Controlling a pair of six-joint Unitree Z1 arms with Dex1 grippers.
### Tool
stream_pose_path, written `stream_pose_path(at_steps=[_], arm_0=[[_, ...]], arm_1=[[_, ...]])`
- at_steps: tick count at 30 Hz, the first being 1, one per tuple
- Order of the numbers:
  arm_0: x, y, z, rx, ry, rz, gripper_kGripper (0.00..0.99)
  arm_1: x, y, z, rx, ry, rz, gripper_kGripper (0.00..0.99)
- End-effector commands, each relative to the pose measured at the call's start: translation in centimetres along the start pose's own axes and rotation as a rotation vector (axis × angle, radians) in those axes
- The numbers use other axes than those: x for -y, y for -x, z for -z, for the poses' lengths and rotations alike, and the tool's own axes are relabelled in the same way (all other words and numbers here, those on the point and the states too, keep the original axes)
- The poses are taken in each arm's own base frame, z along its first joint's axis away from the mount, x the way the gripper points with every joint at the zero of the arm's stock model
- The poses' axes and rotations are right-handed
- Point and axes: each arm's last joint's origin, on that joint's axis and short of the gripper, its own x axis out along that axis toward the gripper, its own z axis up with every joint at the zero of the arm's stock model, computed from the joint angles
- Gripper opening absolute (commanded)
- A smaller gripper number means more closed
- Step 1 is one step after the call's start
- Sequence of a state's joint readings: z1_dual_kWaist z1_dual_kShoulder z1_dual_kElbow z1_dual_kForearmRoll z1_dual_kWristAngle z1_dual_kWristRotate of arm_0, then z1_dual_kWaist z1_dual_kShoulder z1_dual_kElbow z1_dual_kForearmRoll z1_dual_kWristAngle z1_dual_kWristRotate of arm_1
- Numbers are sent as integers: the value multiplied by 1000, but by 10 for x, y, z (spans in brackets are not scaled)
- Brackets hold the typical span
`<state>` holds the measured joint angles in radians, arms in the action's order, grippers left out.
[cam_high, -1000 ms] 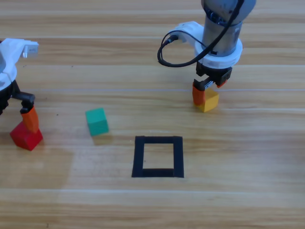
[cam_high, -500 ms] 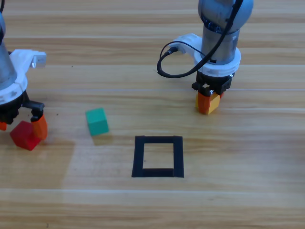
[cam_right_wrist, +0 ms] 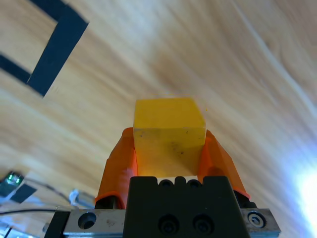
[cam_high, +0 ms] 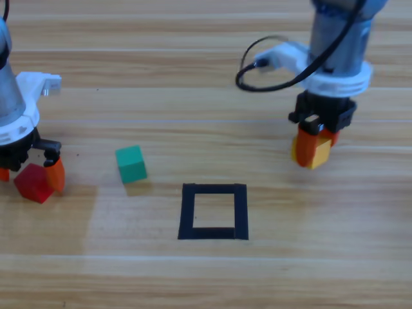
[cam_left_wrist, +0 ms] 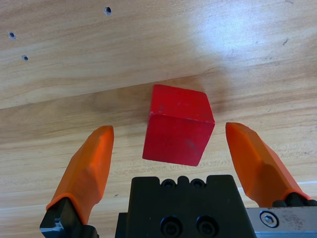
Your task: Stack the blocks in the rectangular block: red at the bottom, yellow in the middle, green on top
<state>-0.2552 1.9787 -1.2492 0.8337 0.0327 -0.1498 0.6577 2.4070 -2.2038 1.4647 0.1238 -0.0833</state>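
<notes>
The left gripper (cam_left_wrist: 171, 163) is open, one jaw on each side of the red cube (cam_left_wrist: 179, 125), neither jaw touching it. The cube rests on the table (cam_high: 193, 277) at the far left edge, turned slightly off the jaw line. The right gripper (cam_high: 313, 147) is clamped on the yellow cube (cam_high: 317, 153), right of the tape square (cam_high: 213, 211). The square lies right of the left gripper and slightly nearer; the green cube (cam_high: 131, 163) sits between them.
</notes>
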Motion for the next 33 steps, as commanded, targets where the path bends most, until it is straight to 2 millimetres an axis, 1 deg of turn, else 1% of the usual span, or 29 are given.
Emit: stream_pose_path(at_steps=[1, 3, 5, 8, 11, 14, 19, 21, 24, 25, 28, 29, 30, 31, 33], arm_0=[[7, -17, -1, -46, 2, 10, 936], [7, -17, 0, -48, 5, 11, 930], [7, -17, 0, -48, 6, 11, 902], [7, -17, 0, -49, 11, 9, 885], [7, -17, 0, -50, 15, 7, 873], [7, -16, 0, -46, 20, 2, 792], [7, -21, -1, -61, 22, -4, 747], [7, -21, -2, -61, 24, -6, 623], [7, -22, -2, -64, 24, -6, 434], [7, -22, -2, -64, 24, -6, 387], [7, -22, -2, -63, 30, -8, 316], [7, -21, -3, -62, 30, -8, 273], [7, -20, -2, -60, 33, -9, 204], [7, -19, -2, -56, 36, -12, 156], [9, -14, -2, -37, 41, -8, 117]], arm_1=[[-10, 79, 81, 221, -28, -9, 0], [-13, 78, 99, 250, -31, -17, 0], [-13, 72, 108, 276, -35, -12, 0], [-11, 58, 110, 274, -45, -3, 0], [-10, 50, 111, 298, -43, 2, 0], [-12, 45, 112, 300, -34, -16, 0], [-14, 30, 118, 285, -66, -61, 0], [-15, 29, 122, 298, -113, -67, 0], [-13, 29, 125, 303, -231, -40, 0], [-13, 29, 125, 304, -256, -45, 0], [-13, 28, 128, 298, -303, -58, 0], [-14, 28, 129, 294, -309, -63, 0], [-14, 27, 130, 292, -316, -71, 0], [-14, 27, 130, 290, -328, -74, 0], [-15, 28, 131, 293, -340, -77, 0]])
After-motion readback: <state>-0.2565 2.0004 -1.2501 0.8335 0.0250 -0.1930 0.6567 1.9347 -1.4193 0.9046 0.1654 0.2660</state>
